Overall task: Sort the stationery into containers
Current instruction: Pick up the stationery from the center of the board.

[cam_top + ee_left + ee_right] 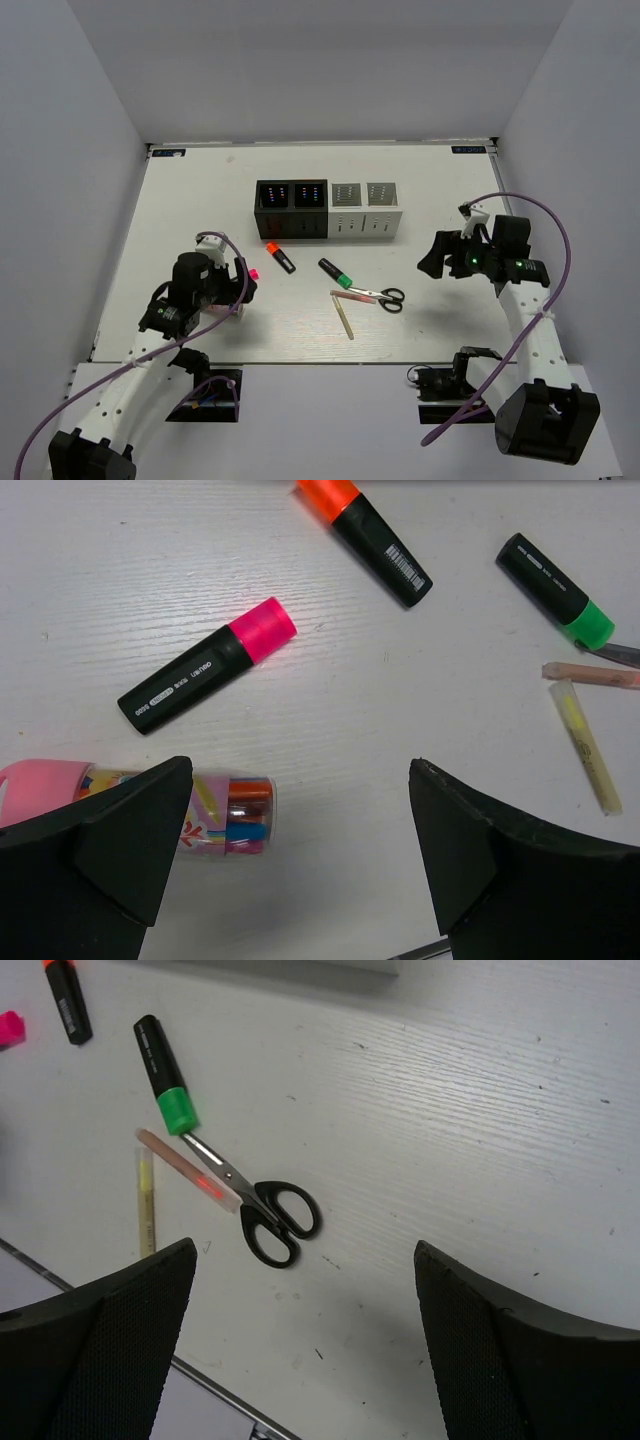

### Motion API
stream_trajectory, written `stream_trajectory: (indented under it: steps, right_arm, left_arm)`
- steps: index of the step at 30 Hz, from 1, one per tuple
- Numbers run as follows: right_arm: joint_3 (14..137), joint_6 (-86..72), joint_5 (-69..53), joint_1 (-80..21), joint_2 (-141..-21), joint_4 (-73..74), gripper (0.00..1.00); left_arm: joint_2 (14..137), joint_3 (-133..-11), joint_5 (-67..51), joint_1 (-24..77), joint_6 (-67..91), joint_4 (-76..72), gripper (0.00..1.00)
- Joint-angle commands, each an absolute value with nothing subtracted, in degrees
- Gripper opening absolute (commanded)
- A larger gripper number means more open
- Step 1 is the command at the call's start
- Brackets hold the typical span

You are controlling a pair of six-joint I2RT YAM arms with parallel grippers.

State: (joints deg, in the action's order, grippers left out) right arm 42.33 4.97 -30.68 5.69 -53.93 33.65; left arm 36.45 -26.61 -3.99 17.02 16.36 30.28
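**Wide open and empty above the loose stationery**

With left gripper [300,770] spread wide, pink highlighter [208,665] just ahead of the fingertips, pen tube [232,815] by the left finger. Probably best to advance, centre on the barrel, square across it, then close. With right gripper [305,1250] equally wide, scissors [270,1210] ahead-left, containers [345,222] well beyond both.

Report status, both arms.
Left gripper open, empty. Right gripper open, empty. Pink highlighter, scissors loose on table, short of holders. Pen tube by left finger.
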Motion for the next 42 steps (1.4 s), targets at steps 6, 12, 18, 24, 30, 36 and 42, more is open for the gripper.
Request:
stream_trajectory:
  steps: [6,12,18,24,30,36,42]
  right_arm:
    - [45.0,17.55,-45.15,5.8,-53.0,39.98,0.91]
    - [44.91,22.24,-50.97,5.45,-53.7,42.45,0.0]
    - [45.18,22.67,-54.05,5.27,-53.79,43.24,0.91]
    - [45.44,23.73,-53.18,5.27,-54.4,44.73,0.06]
    - [46.32,24.6,-54.22,5.19,-54.67,46.49,0.49]
    - [46.67,25.49,-55.11,5.27,-53.44,47.81,0.54]
    - [47.37,26.28,-56.95,5.19,-53.17,49.22,0.54]
  left_arm:
    - [37.18,-28.21,-4.22,17.14,16.26,30.76,1.0]
    - [40.16,-29.0,-5.97,17.4,15.29,29.97,0.62]
    - [49.46,-35.22,-8.43,19.32,12.75,31.99,0.56]
    - [64.39,-46.48,2.93,27.3,1.59,41.99,0.82]
    - [75.83,-51.33,8.53,32.34,-8.69,40.79,0.6]
    - [78.31,-52.13,6.59,30.5,-13.53,38.51,0.49]
    - [78.74,-51.94,5.1,26.9,-14.68,34.98,0.67]
